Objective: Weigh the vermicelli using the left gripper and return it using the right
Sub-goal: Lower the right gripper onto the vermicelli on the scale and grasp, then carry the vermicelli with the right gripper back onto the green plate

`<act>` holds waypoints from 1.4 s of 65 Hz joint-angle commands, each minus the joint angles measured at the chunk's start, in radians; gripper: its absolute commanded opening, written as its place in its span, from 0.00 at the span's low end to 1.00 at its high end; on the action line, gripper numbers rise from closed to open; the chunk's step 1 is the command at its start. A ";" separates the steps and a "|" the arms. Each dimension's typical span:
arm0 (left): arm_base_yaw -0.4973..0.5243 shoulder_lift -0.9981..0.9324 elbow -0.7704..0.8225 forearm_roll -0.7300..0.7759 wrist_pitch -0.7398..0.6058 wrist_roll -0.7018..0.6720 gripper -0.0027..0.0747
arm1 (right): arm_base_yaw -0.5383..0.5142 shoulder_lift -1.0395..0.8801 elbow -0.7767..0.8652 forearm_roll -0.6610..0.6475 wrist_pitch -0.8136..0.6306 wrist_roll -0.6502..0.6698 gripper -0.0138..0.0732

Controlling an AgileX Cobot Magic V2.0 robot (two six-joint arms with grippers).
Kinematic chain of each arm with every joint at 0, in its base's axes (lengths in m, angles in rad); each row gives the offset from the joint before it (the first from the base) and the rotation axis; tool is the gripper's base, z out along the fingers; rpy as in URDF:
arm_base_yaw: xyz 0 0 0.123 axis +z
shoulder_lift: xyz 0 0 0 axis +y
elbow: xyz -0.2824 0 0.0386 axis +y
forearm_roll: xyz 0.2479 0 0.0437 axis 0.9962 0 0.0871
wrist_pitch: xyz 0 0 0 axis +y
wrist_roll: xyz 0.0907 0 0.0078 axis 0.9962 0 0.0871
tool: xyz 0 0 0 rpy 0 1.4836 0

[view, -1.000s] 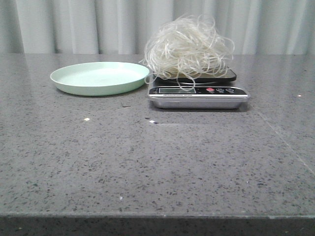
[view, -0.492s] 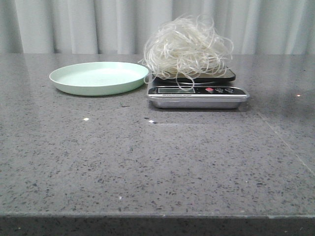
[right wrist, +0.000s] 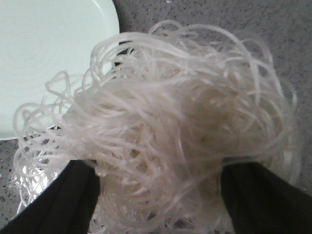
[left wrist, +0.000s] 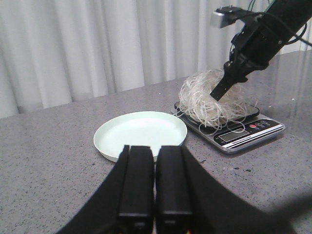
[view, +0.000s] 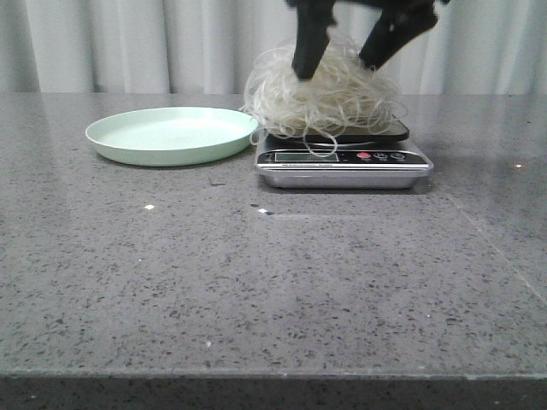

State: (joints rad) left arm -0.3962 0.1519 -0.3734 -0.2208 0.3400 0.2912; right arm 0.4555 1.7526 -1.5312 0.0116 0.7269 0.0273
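The vermicelli (view: 320, 98), a fluffy whitish tangle, sits on the kitchen scale (view: 344, 162) at the back of the table. My right gripper (view: 339, 61) has come down from above with its jaws open, one finger on each side of the tangle's top, pressed into the strands. It fills the right wrist view (right wrist: 170, 131) between the two black fingers. My left gripper (left wrist: 156, 161) is shut and empty, held back from the pale green plate (left wrist: 140, 134), out of the front view. The left wrist view also shows the vermicelli (left wrist: 207, 100) and the right arm over it.
The pale green plate (view: 171, 134) lies empty to the left of the scale, touching distance from it. A few small crumbs (view: 149, 207) lie on the grey stone table. A white curtain hangs behind.
The right gripper has dropped into the front view from above and pushed its open fingers into the vermicelli, flattening the top of the tangle. The plate and scale have not moved.
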 commanded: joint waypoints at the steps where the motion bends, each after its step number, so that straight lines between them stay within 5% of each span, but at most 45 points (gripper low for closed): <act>1: 0.002 0.010 -0.027 -0.017 -0.080 -0.002 0.21 | -0.002 0.015 -0.065 -0.012 0.011 -0.001 0.84; 7: 0.002 0.010 -0.027 -0.017 -0.080 -0.002 0.21 | -0.002 0.057 -0.100 -0.012 0.059 -0.001 0.70; 14: 0.002 0.010 -0.027 -0.017 -0.080 -0.002 0.21 | -0.002 0.084 -0.144 -0.005 0.105 -0.001 0.29; 19: 0.002 0.010 -0.027 -0.017 -0.080 -0.002 0.21 | -0.002 0.080 -0.166 -0.005 0.107 -0.001 0.36; 42: 0.002 0.010 -0.027 -0.017 -0.080 -0.002 0.21 | 0.047 0.048 -0.440 0.130 0.102 -0.001 0.31; 62: 0.002 0.010 -0.027 -0.017 -0.080 -0.002 0.21 | 0.160 0.224 -0.567 0.139 0.048 -0.001 0.32; 68: 0.002 0.010 -0.027 -0.017 -0.080 -0.002 0.21 | 0.168 0.270 -0.584 0.145 0.050 -0.001 0.42; 79: 0.002 0.010 -0.027 -0.017 -0.080 -0.002 0.21 | 0.171 0.308 -0.584 0.148 0.056 0.000 0.79; 91: 0.002 0.010 -0.027 -0.017 -0.080 -0.002 0.21 | 0.166 0.251 -0.584 0.152 0.065 0.000 0.86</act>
State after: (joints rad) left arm -0.3962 0.1519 -0.3734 -0.2221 0.3379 0.2912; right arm 0.6288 2.1228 -2.0733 0.1505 0.8461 0.0273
